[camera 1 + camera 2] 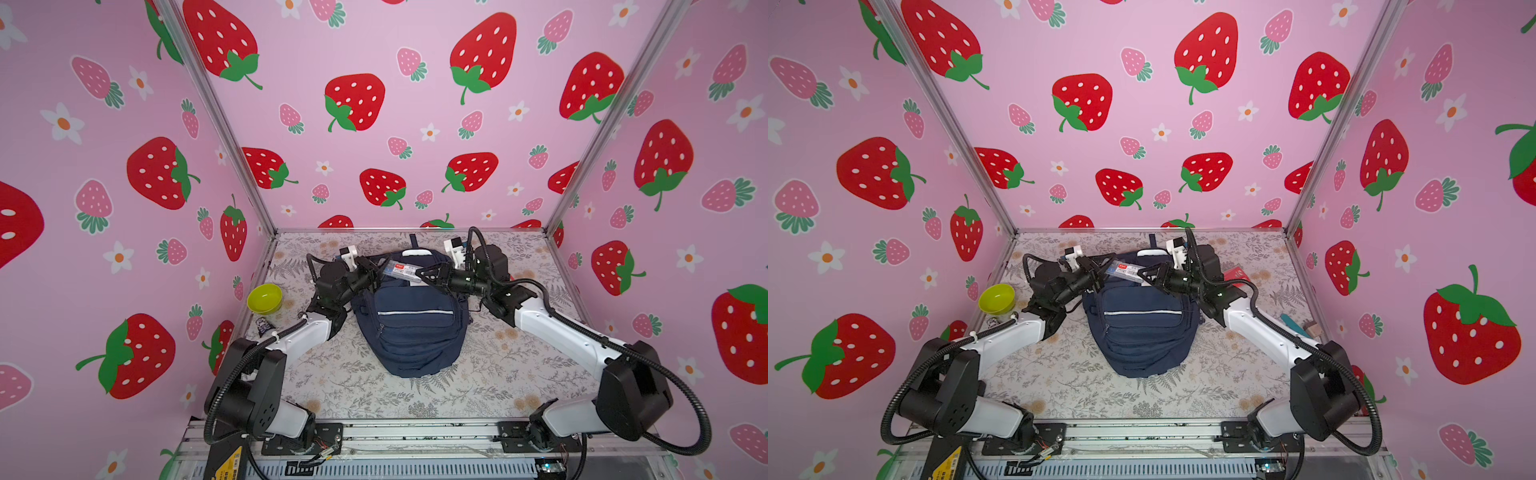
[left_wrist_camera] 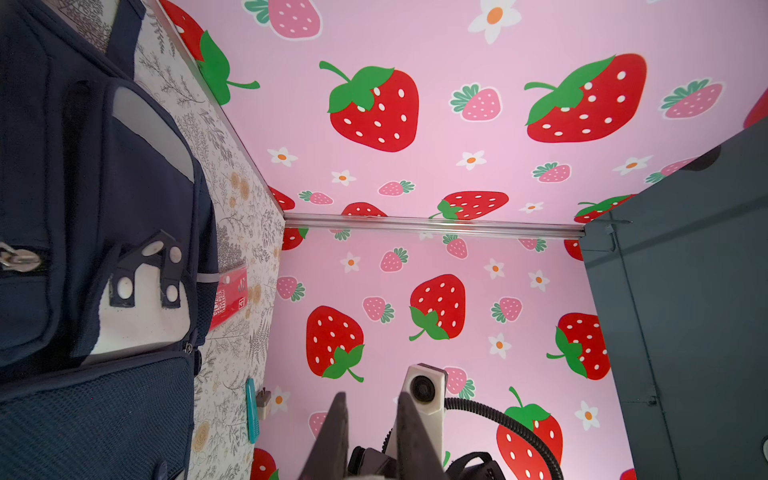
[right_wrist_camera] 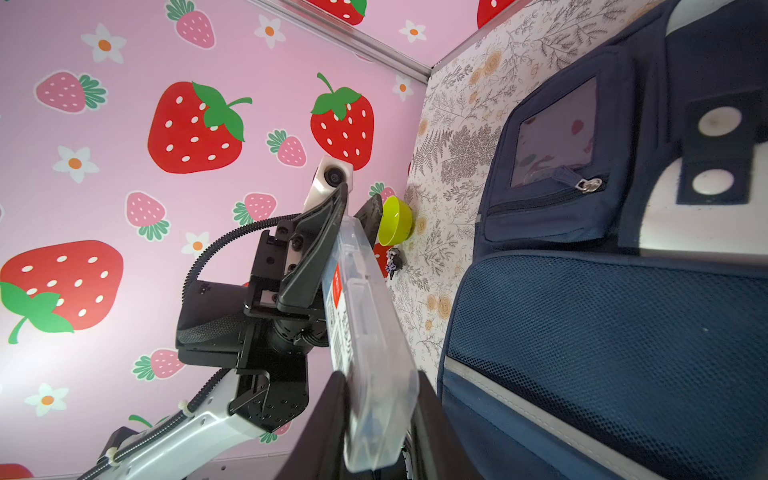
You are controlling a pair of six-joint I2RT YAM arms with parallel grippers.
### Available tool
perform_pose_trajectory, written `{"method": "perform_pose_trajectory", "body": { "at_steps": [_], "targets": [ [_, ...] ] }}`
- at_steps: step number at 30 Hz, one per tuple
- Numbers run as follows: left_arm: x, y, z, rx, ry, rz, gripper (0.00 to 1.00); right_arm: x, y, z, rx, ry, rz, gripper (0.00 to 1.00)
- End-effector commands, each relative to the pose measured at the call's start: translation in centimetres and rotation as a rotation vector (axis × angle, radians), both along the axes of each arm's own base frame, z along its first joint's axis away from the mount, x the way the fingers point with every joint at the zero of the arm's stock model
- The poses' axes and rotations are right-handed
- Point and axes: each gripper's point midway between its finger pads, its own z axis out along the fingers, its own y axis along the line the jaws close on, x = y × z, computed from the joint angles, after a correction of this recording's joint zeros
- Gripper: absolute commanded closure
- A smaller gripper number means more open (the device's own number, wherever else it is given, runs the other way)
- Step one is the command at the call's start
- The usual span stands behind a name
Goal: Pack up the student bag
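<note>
This looks like a hand-over step, with both arms meeting over the student bag. In both top views the left gripper, left of frame centre, is clamped on one end of a clear plastic case. The case spans the gap above the upper part of the bag. At its other end, just right of centre, sits the right gripper. In the right wrist view its fingers flank the case at the bottom edge of the frame and are still closing, so I judge it not to be grasping the case yet.

Once both grippers hold the case, the next move, as I read it, calls for one gripper to let go while the other keeps the case level. A compartment must also be opened, because no open mouth shows in any view.

The bag lies flat on the floral table, in the lower middle of both top views. It is navy fabric and soft enough to sag under a push. Its top loop and white patch point toward the back wall, and a thin reflective stripe crosses the front pocket. In the right wrist view, at upper right, a small windowed pocket has its zip pull drawn to the end, so it is closed. A mesh side panel fills the lower right.
</note>
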Motion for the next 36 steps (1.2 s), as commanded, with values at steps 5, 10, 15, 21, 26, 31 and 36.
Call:
{"method": "perform_pose_trajectory", "body": {
  "at_steps": [5, 10, 15, 21, 26, 31, 36],
  "targets": [
    [-0.6, -1.5, -0.7, 0.059, 0.012, -0.066, 0.54, 0.7, -1.5, 1.8, 0.032, -0.069, -0.009, 0.82],
    [-0.9, -2.2, -0.3, 0.151, -0.002, -0.128, 0.48, 1.0, -3.4, 2.1, 0.035, -0.078, -0.039, 0.84],
    [-2.6, -1.2, 0.5, 0.502, -0.062, -0.208, 0.44, 1.2, -7.9, 0.0, -0.054, -0.038, -0.116, 0.86],
    [-8.1, -2.3, -2.0, 1.108, -0.163, -0.496, 0.46, 1.1, -16.3, -3.0, -0.211, 0.049, -0.276, 0.87],
    [-11.6, -5.3, -4.5, 1.313, -0.262, -0.752, 0.36, -0.4, -20.0, -4.8, -0.296, 0.095, -0.323, 0.89],
    [-13.5, -7.8, -6.3, 1.456, -0.378, -0.908, 0.18, -2.5, -20.8, -6.2, -0.367, 0.112, -0.299, 0.90],
    [-13.3, -7.6, -8.7, 1.653, -0.399, -0.952, 0.25, -4.4, -20.6, -6.6, -0.373, 0.117, -0.255, 0.90]
  ]
}}
